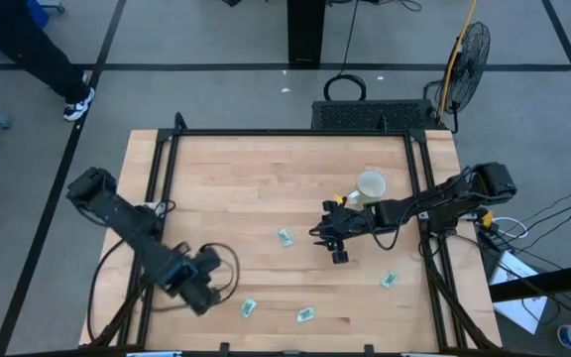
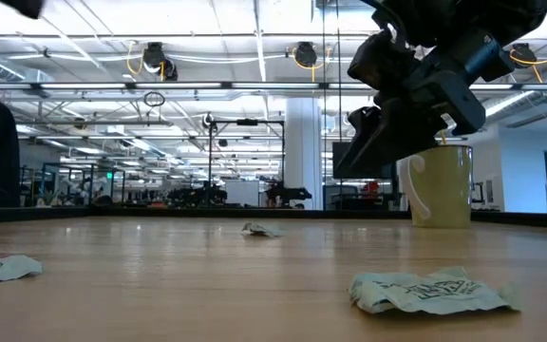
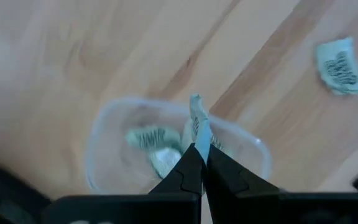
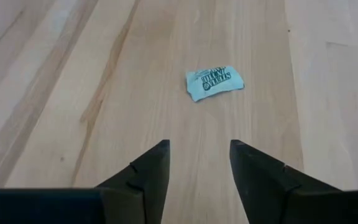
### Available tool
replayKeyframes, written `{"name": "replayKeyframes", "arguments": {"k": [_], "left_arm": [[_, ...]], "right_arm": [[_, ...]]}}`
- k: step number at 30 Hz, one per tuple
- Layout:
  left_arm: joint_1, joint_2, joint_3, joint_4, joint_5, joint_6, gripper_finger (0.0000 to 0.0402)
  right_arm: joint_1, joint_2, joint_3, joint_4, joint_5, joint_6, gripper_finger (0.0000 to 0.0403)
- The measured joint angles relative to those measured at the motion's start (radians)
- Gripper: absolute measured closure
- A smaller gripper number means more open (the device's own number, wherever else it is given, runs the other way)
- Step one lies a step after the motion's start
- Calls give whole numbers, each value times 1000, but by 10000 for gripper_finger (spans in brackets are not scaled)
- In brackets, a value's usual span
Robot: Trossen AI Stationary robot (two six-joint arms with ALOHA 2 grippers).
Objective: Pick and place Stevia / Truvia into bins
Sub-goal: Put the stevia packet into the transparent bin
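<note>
My left gripper (image 3: 202,149) hangs over the clear bowl (image 3: 114,134) near the table's near-left edge and is shut on one pale green packet (image 3: 197,118). Two more packets (image 3: 151,138) lie inside the bowl. In the high view the left gripper (image 1: 201,286) covers the bowl. My right gripper (image 4: 199,146) is open and raised above mid-table (image 1: 331,238). It faces a packet (image 4: 213,82) lying flat on the wood (image 1: 285,238). Other packets lie flat on the table (image 1: 249,307), (image 1: 305,315), (image 1: 389,281). My left gripper pinches the packet by its upper end (image 3: 199,135) between the two fingertips (image 3: 191,163), coming from above and pointing down. The packet hangs down past the fingertips, lifted clear, over the bowl's opening.
A cream mug (image 1: 370,185) stands on the table's far-right part, just behind my right arm, and shows beside the right gripper in the low view (image 2: 440,185). A black frame rail (image 1: 162,178) runs along the table's sides. A crumpled packet (image 2: 430,290) lies close to the low camera.
</note>
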Motion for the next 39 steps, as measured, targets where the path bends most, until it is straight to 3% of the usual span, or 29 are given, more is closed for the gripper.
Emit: {"name": "replayKeyframes", "arguments": {"k": [6,15,20,25,28,34,39], "left_arm": [[-60,29,0,-9,-10,-171,384],[-23,77,0,-125,-12,-162,307],[23,69,0,-130,-47,-130,285],[89,38,0,-117,-58,-19,284],[130,14,7,-91,-138,65,284],[200,5,28,134,-409,395,284],[263,5,28,337,-520,670,284]], "right_arm": [[-7,0,-2,62,1,-8,242],[-1,0,-3,44,-5,24,241],[45,0,-3,44,-5,2,242],[127,-40,2,-14,-3,-14,238],[195,-98,16,-161,-3,63,239],[337,-179,29,-511,-3,378,240],[462,-192,28,-834,-31,691,240]]}}
